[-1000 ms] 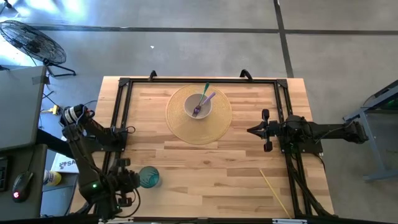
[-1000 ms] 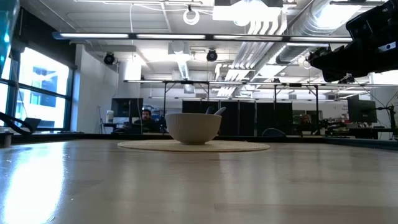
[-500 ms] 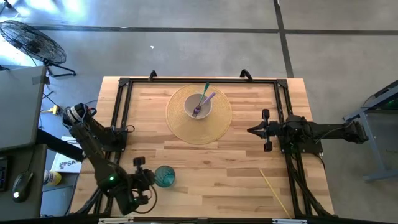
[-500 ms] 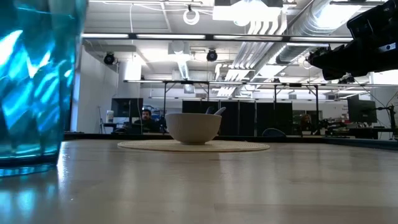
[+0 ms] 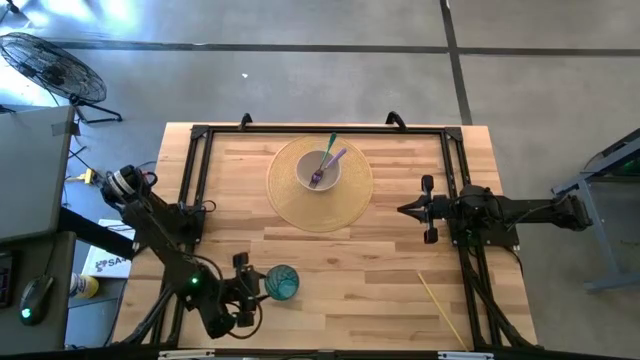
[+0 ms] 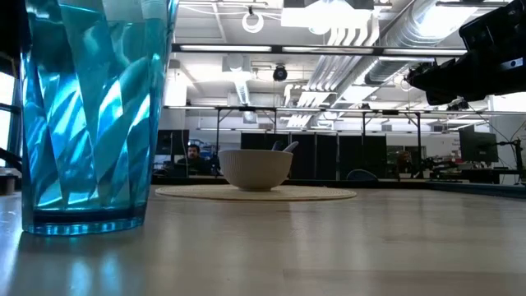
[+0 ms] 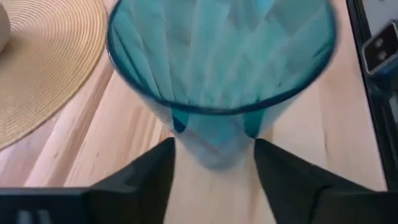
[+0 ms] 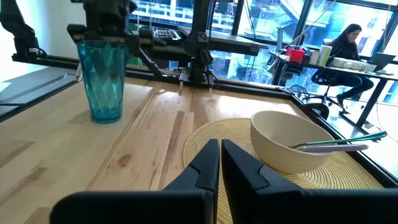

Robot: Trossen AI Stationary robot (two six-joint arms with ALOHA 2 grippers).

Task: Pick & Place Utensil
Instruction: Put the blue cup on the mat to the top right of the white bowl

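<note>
My left arm [image 5: 160, 235] is dark, with a green light lit. The right arm [image 5: 520, 212] is dark too. Its fingers [image 8: 205, 168] are matte black.

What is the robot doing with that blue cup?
The left gripper is reaching for the blue cup near the front of the wooden table. The cup stands upright, and its base looks to be on the wood. Farther back, a bowl sits on a round woven mat with two utensils already in it. The right gripper waits at the right side with its fingers shut, holding nothing.
</note>
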